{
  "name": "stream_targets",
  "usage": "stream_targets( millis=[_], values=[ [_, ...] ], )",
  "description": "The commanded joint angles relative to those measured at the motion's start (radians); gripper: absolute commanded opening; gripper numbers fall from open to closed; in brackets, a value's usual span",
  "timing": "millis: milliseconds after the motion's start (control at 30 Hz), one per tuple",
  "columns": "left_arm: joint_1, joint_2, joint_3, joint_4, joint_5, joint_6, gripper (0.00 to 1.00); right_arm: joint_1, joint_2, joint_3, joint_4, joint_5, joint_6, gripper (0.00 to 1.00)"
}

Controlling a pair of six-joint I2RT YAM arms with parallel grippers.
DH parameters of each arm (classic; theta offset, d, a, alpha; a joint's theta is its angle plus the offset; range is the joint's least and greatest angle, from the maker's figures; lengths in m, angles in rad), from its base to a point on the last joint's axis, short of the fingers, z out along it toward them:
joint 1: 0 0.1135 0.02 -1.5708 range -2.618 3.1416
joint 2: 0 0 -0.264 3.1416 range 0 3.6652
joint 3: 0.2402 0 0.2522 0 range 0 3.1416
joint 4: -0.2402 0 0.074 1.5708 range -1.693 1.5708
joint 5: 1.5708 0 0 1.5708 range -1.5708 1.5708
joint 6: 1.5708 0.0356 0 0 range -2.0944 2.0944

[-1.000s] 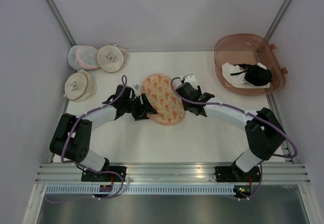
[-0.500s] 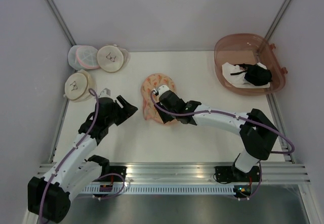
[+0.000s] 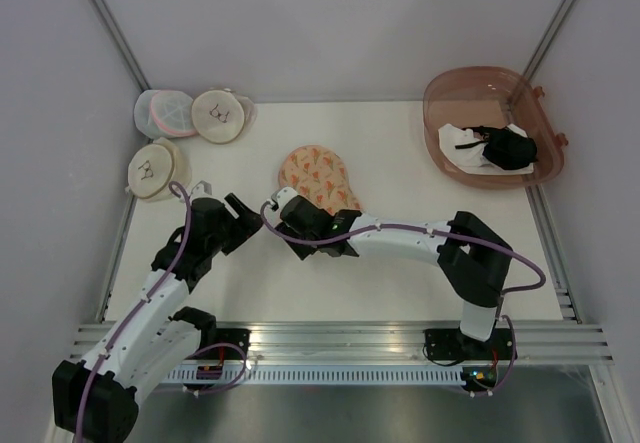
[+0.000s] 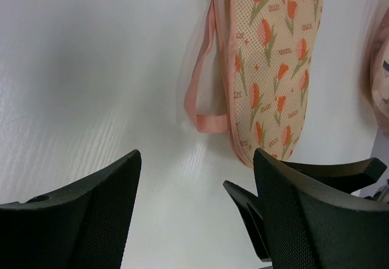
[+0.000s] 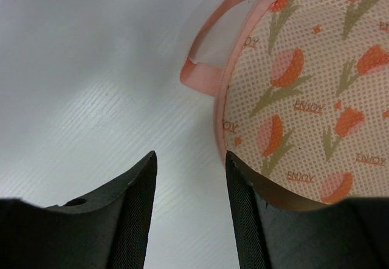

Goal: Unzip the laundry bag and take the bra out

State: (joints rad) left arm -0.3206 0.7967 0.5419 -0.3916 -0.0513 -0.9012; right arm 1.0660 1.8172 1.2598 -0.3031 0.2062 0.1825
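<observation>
On the table (image 3: 400,148), centre: laundry bag (image 3: 318,176) lying flat, both grippers empty.
Left gripper (image 4: 196,166) and right gripper (image 5: 189,172) are both spread beside the bag's near end, gripping nothing. I see no open zip and no bra, so I judge unzipping and removal both remain.

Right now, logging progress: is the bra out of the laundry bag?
Not out: no bra shows on the table beside the laundry bag.
</observation>
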Motion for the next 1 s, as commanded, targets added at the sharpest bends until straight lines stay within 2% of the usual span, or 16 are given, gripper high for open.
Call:
stream_targets(
  millis=[0, 100, 267, 333, 367, 467, 500, 667, 833, 867, 967],
  values=[
    [0.005, -0.001, 0.001, -0.004, -0.010, -0.022, 0.79, 0.014, 0.071, 0.078, -0.062, 0.176, -0.031, 0.54],
    [0.008, -0.011, 0.000, -0.006, -0.010, -0.016, 0.79, 0.015, 0.108, 0.105, -0.097, 0.271, -0.037, 0.54],
    [0.011, -0.022, 0.000, -0.007, -0.009, -0.013, 0.79, 0.015, 0.132, 0.112, -0.085, 0.318, -0.048, 0.49],
    [0.011, -0.025, -0.002, -0.007, -0.005, -0.013, 0.79, 0.015, 0.140, 0.115, -0.085, 0.340, -0.051, 0.38],
    [0.012, -0.027, -0.002, -0.007, -0.005, -0.013, 0.79, 0.015, 0.139, 0.115, -0.085, 0.346, -0.052, 0.27],
    [0.011, -0.028, -0.002, -0.007, -0.004, -0.010, 0.79, 0.015, 0.119, 0.109, -0.082, 0.345, -0.051, 0.11],
    [0.011, -0.031, -0.002, -0.010, -0.001, -0.010, 0.79, 0.015, 0.102, 0.102, -0.079, 0.340, -0.051, 0.00],
    [0.012, -0.025, 0.000, -0.009, 0.005, -0.008, 0.79, 0.015, 0.042, 0.082, -0.071, 0.279, -0.051, 0.01],
    [0.011, 0.008, 0.000, 0.002, 0.031, 0.004, 0.79, -0.009, -0.064, 0.043, -0.036, 0.081, -0.011, 0.00],
    [0.012, 0.013, 0.000, 0.013, 0.037, 0.005, 0.79, -0.015, -0.081, 0.035, -0.024, 0.076, 0.000, 0.00],
    [0.012, 0.033, -0.006, 0.049, 0.074, 0.008, 0.79, -0.026, -0.130, 0.016, -0.025, 0.206, 0.055, 0.01]
  ],
)
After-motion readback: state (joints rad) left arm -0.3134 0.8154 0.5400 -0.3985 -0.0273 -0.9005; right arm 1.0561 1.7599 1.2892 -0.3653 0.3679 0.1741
